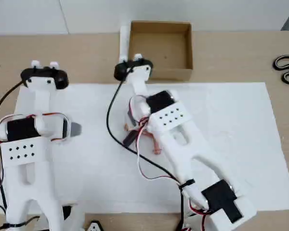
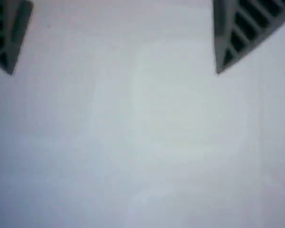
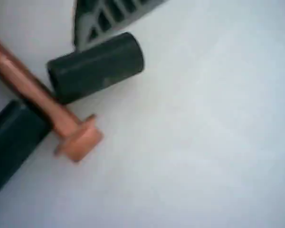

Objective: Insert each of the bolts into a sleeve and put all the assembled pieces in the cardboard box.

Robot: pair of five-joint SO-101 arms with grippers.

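Note:
A copper bolt (image 3: 52,111) lies on the white sheet (image 3: 204,142) with its flanged head toward the open sheet. Its shank runs between two dark sleeves: one (image 3: 95,66) lies beside it, the other (image 3: 12,142) reaches the picture's edge. Whether the shank enters either sleeve is unclear. My right gripper (image 3: 92,33) hangs close over the nearer sleeve. From above, copper bolts (image 1: 156,144) show beside the right arm (image 1: 168,120) at mid-table. My left gripper (image 2: 114,71) is open over bare sheet, under the left arm (image 1: 31,139). The cardboard box (image 1: 171,74) stands at the table's far edge.
The white sheet (image 1: 231,144) covers most of the wooden table. Scissors (image 1: 286,67) lie at the far right. Cables (image 1: 111,115) loop beside the right arm. The sheet to the right of that arm is bare.

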